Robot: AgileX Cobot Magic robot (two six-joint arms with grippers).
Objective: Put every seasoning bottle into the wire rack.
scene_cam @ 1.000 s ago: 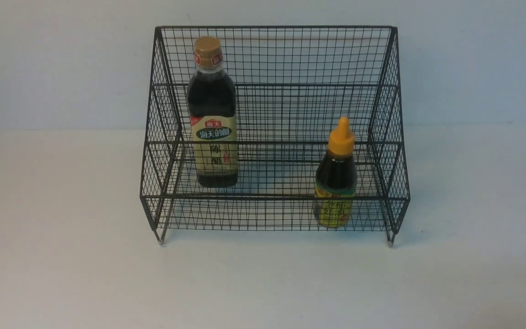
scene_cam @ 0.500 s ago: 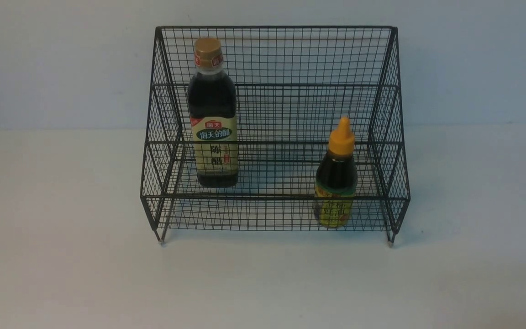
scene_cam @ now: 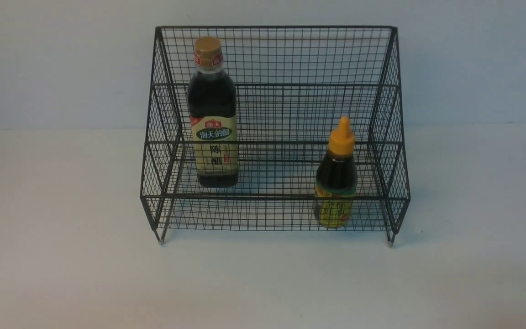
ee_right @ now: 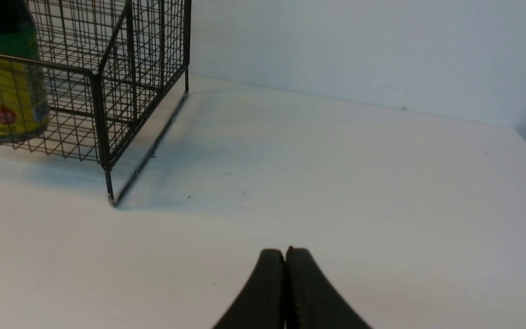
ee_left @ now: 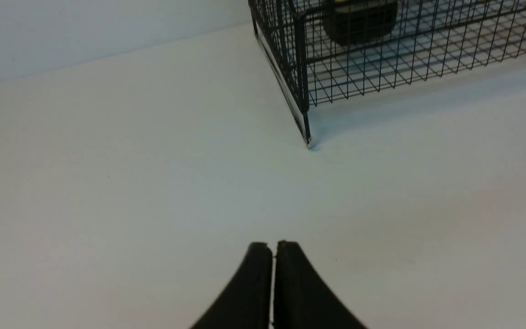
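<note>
Your big black wire rack [scene_cam: 276,198] stands on the bench [scene_cam: 263,283], and both bottles are inside it. The tall dark bottle [scene_cam: 213,96] is on the left side, and the short one with the yellow top [scene_cam: 336,178] is on the right. Your left tool [ee_left: 274,246] and right tool [ee_right: 285,253] are closed tight with nothing in them, so your job looks all done

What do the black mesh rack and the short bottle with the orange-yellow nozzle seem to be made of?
Black wire-mesh rack: probably painted or coated metal, satin; thin crossing wires and faint highlights on the frame suggest it.

Short dark bottle with orange-yellow nozzle cap: smooth, glossy body, glass or plastic, unclear which; its cap looks like moulded plastic, evenly coloured.
</note>
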